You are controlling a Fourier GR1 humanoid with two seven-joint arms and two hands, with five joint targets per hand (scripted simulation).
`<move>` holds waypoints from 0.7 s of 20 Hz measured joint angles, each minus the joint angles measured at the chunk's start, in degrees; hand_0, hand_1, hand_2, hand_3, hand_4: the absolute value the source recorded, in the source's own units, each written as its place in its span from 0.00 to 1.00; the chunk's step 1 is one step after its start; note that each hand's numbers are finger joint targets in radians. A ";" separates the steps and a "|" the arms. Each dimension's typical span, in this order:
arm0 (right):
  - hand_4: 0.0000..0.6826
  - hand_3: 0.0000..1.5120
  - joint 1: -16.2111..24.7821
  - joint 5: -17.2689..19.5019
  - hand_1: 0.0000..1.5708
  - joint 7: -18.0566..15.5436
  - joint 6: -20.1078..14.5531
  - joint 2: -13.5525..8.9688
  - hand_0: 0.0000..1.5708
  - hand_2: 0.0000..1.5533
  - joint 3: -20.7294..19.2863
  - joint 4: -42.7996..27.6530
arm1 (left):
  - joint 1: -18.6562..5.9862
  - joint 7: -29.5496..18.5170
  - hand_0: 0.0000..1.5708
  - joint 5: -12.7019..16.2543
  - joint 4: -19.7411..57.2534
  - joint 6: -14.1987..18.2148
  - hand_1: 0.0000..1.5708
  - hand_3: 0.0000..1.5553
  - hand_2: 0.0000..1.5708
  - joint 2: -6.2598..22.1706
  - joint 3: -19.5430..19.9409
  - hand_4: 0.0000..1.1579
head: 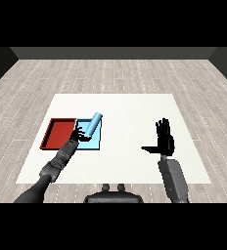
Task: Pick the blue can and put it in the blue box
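The blue can (pixel 93 124) is sitting tilted over the blue tray (pixel 95 142), its top end leaning away toward the far right and its lower end down near the tray's left side. The left hand (pixel 79 134) is curling round that lower end, so the can is being held rather than lying loose. Whether the can's bottom is touching the tray floor or hanging just above it, I cannot tell from here.

The blue tray is lying on the white table (pixel 135 107), and the red tray (pixel 59 134) is lying right beside it on the left, the two sharing an edge. The left forearm is reaching in from the near left corner and crossing the near corner of the red tray on its way to the can.

Well apart from all this, over on the right half of the table, the right hand (pixel 165 141) is standing upright with its fingers straight and spread and its thumb sticking out to the left. It is holding nothing, and its grey forearm is rising from the near edge below it.
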 measured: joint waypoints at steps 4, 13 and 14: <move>0.00 0.00 -0.48 -0.71 0.00 -0.39 1.02 0.05 0.00 0.00 -0.69 0.41 | 1.63 -4.06 0.00 1.93 -1.90 5.20 0.00 0.00 0.00 -0.60 2.51 0.00; 0.00 0.00 -0.45 -1.34 0.00 1.17 0.82 0.26 0.00 0.00 -0.62 -1.74 | 6.65 -26.54 0.00 8.32 -18.62 8.76 0.00 0.00 0.00 -0.62 9.22 0.00; 0.00 0.00 -0.25 -1.17 0.00 1.49 0.85 -0.13 0.00 0.00 -0.66 -1.94 | 7.67 -28.99 0.00 8.63 -21.02 7.55 0.00 0.00 0.00 -0.81 9.23 0.00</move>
